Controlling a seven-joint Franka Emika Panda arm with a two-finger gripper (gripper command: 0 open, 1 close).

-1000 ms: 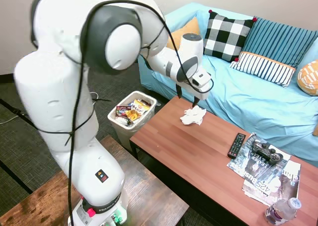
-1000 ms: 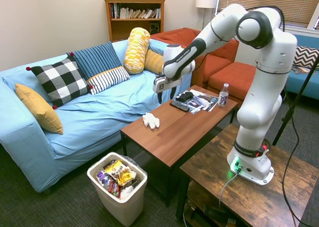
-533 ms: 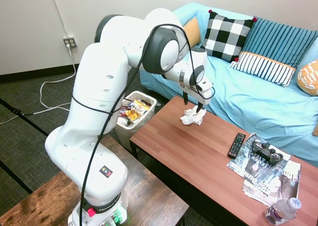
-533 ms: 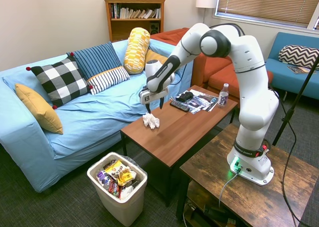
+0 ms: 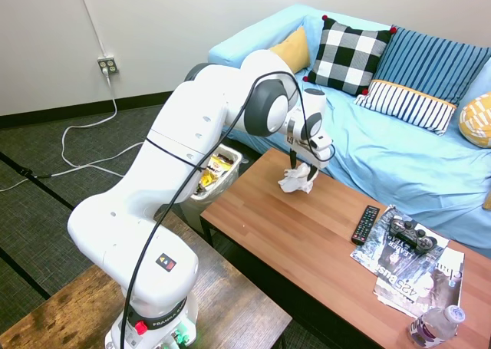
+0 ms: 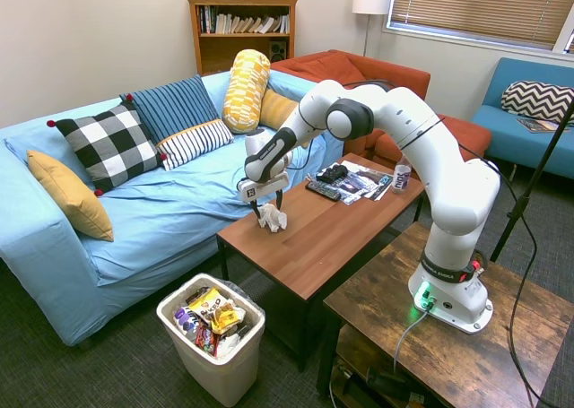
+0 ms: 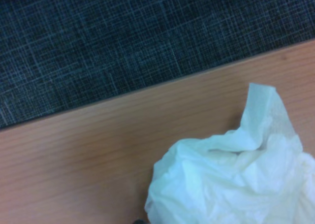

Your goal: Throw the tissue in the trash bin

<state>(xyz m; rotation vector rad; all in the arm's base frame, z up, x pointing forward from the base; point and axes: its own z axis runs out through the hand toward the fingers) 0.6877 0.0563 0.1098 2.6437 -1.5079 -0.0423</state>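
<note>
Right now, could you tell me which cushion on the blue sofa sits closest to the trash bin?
The plain mustard-yellow cushion at the sofa's end above the trash bin; the others are patterned.

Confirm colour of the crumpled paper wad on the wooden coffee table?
White crumpled tissue; clearest in the wrist view.

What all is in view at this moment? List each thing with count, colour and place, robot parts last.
tissue: 1, white, crumpled on the coffee table near its sofa-side end
trash bin: 1, white, on the carpet by the table's end, holding colourful wrappers
coffee table: 1, reddish-brown wood, in front of the sofa
sofa: 1, light blue cover, behind the table
cushions: several; mustard, black-white check, blue striped, yellow patterned, on the sofa
remote: 1, black, on the table
game controller: 1, dark, on the magazines
magazines: a few, printed, far table end
water bottle: 1, clear, table corner
gripper: 1, at the tissue; finger state unclear
</note>
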